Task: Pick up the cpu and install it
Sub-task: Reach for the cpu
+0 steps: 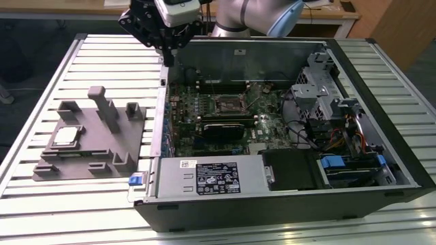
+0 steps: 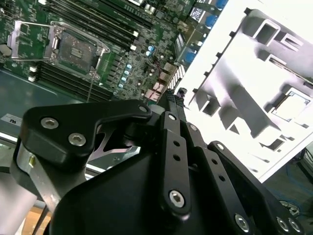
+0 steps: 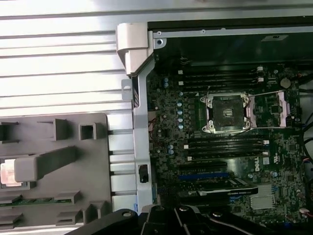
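Exterior view — cpu (image 1: 66, 136) seemingly in walled tray (image 1: 102, 148)

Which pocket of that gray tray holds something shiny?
The pocket at the exterior view's left of the gray tray: the silver cpu lies in it, others hold nothing shiny.

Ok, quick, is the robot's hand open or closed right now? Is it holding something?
Gripper: closed, holding nothing; the cpu lies in the gray tray.

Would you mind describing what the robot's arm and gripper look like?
The arm has rounded silver-grey joints with a pale blue cap. The gripper is matte black, built of angular linkage bars fastened with silver screws.
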`<act>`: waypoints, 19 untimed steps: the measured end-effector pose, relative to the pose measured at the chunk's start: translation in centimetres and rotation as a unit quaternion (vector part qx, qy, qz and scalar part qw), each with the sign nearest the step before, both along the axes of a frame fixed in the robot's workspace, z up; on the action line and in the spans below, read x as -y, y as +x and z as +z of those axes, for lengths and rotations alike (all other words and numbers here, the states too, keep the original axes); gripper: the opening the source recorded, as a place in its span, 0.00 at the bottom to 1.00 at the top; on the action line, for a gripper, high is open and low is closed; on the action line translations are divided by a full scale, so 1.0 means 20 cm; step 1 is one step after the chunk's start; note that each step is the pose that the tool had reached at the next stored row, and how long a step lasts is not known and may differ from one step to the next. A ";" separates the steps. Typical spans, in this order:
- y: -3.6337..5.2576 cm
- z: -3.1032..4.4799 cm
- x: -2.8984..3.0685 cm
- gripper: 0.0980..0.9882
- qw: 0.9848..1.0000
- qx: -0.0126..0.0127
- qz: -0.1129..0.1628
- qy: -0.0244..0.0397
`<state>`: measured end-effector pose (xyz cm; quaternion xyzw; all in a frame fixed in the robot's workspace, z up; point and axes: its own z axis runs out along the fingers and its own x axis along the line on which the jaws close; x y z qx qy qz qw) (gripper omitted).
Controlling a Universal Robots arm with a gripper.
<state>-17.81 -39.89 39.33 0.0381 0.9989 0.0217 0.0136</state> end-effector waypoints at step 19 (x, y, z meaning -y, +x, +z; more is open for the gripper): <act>-0.143 0.000 0.000 0.01 1.000 0.000 0.000 0.000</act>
